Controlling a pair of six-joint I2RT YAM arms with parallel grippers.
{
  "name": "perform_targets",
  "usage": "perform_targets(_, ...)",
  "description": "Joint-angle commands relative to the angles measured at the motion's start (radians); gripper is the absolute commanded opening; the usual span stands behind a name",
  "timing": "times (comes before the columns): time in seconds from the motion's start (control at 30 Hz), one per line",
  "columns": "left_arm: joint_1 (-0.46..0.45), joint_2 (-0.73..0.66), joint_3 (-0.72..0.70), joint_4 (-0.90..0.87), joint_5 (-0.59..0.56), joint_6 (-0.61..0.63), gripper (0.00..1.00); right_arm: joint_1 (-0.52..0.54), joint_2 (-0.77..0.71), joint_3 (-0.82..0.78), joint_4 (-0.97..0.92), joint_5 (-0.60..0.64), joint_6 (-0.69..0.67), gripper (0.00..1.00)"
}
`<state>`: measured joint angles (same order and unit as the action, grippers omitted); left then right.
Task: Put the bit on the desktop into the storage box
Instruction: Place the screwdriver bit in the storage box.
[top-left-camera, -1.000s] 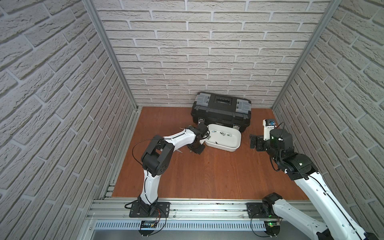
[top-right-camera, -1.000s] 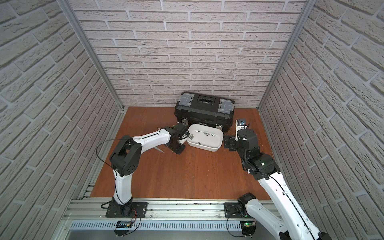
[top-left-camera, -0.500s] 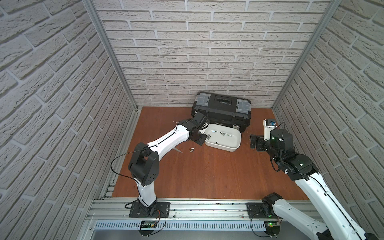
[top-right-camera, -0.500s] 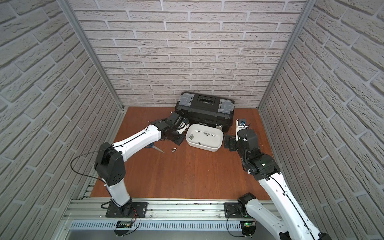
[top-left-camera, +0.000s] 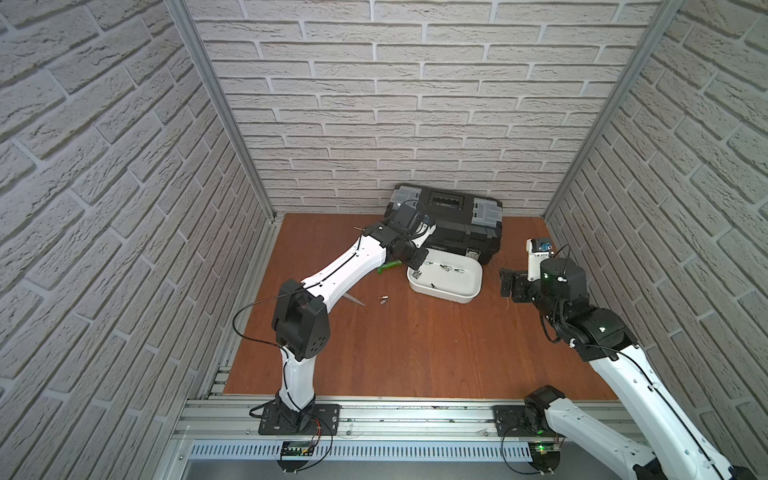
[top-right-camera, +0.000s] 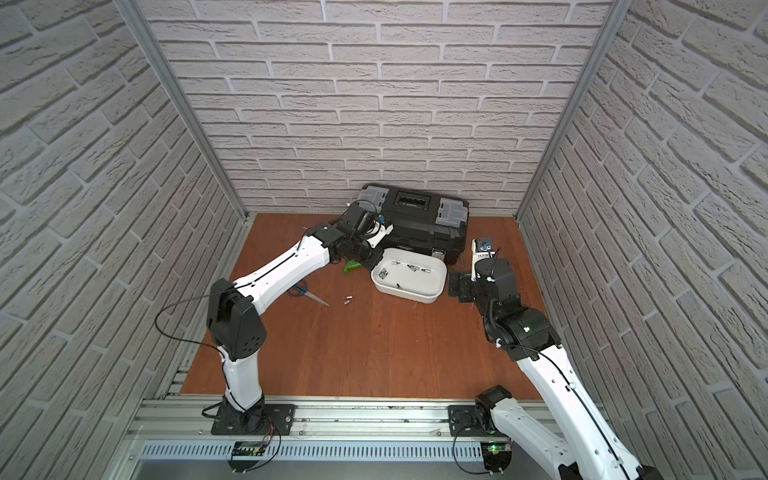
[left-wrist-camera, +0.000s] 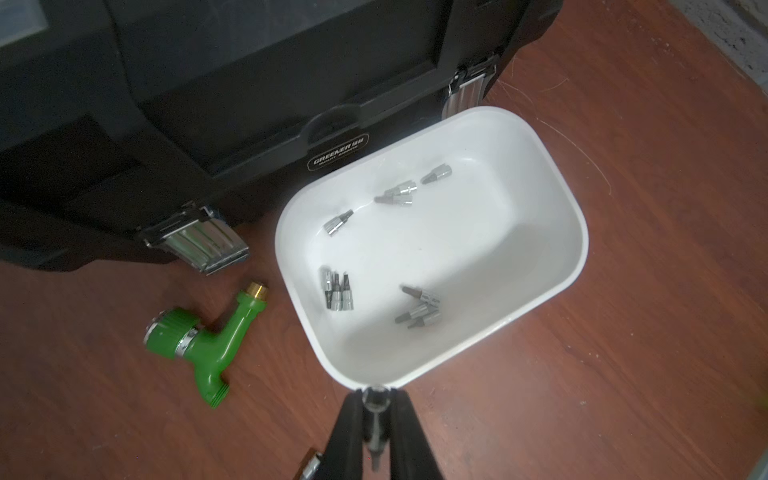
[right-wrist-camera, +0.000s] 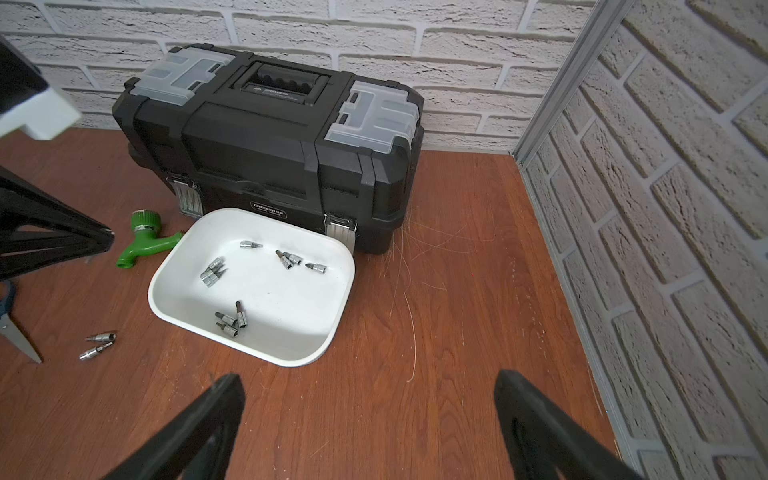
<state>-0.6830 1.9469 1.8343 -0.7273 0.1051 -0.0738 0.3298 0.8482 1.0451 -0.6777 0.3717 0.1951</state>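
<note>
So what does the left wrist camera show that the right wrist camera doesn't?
Left wrist only: the small chrome bit clamped in the shut left gripper, and the brass end of the green plastic hose nozzle. Right wrist only: the open right gripper, a silver scissor blade, the handle atop the black plastic toolbox. Both: the white rounded plastic storage box holding chrome bits, the nozzle's body, the toolbox front, the reddish-brown wooden desktop.

The storage box (left-wrist-camera: 478, 257) is glossy, smooth white plastic; the bits (left-wrist-camera: 338, 296) in it are bright polished metal. The toolbox (right-wrist-camera: 257, 141) is matt black plastic with shiny metal latches (right-wrist-camera: 340, 230). The surface (right-wrist-camera: 415, 374) shows smooth reddish wood-grain, perhaps laminate.
</note>
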Motion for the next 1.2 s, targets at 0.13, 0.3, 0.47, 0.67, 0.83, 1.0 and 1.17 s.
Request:
perform_targets(0.13,-0.023,0.144,0.11,0.09,0.051,0.041,0.08,-0.006,0.002,0.03,0.03,-0.005,-0.001,0.98)
perform_targets(0.3,-0.037,0.217,0.138,0.154,0.054,0.035,0.08,-0.007,0.004,0.035,0.028,-0.012,-0.002,0.98)
perform_targets(0.47,-0.051,0.299,0.194,0.146,0.035,0.024,0.09,-0.007,-0.006,0.034,0.022,-0.013,0.001,0.98)
perform_targets(0.67,-0.056,0.355,0.209,0.162,0.027,0.002,0.08,-0.008,-0.018,0.029,0.023,-0.007,0.0,0.98)
perform_targets(0.83,-0.06,0.39,0.225,0.167,0.034,-0.012,0.09,-0.007,-0.022,0.025,0.018,-0.009,0.004,0.98)
perform_targets(1.0,-0.061,0.417,0.246,0.15,0.031,-0.02,0.13,-0.007,-0.031,0.021,0.017,-0.004,0.0,0.98)
perform_targets(1.17,-0.061,0.418,0.249,0.149,0.033,-0.023,0.15,-0.007,-0.036,0.02,0.011,-0.002,0.0,0.98)
